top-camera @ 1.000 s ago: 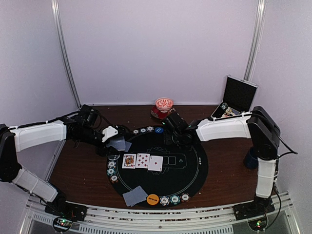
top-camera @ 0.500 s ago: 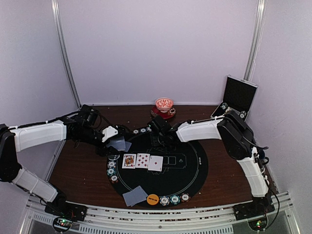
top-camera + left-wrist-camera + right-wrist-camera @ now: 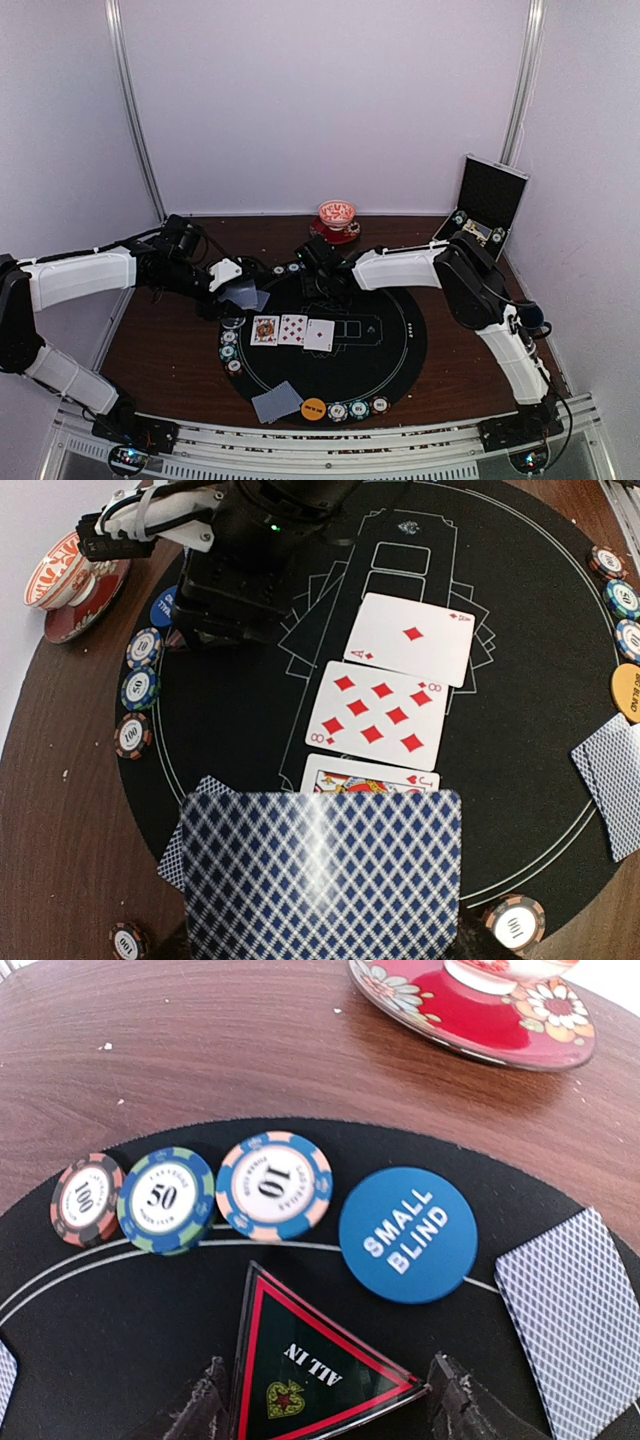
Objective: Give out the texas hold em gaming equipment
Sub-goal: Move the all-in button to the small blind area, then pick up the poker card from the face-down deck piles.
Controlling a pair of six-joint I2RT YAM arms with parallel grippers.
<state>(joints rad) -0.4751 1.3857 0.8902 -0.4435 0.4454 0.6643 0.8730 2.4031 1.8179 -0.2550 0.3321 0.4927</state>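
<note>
Top external view: the left arm (image 3: pixel 80 278) reaches to the left rim of the round black mat (image 3: pixel 390 350), its left fingers (image 3: pixel 233 288) clenched on a thin card stack (image 3: pixel 248 296); the right arm (image 3: pixel 400 268) stretches to the mat's upper rim, just below a red saucer (image 3: pixel 337 222). Left wrist view: the card stack fills the bottom of the frame, glossy lattice backs catching glare, one card lying on the mat at lower left; that slickness is the danger, since a loose card could slide off onto the three face-up cards (image 3: pixel 375 715) just above. Right wrist view: the right fingers (image 3: pixel 205 1405) open around a flat ALL IN triangle (image 3: pixel 315 1365), clear-edged, black and red, at its slanted sides, so I judge it could pivot or squirt free if squeezed. Just above it lie the smooth round SMALL BLIND disc (image 3: pixel 407 1234) and three stripe-edged chips (image 3: pixel 165 1200) on the felt-like mat, beyond them wood-grained bench (image 3: pixel 200 1050); a careless move could knock them.
</note>
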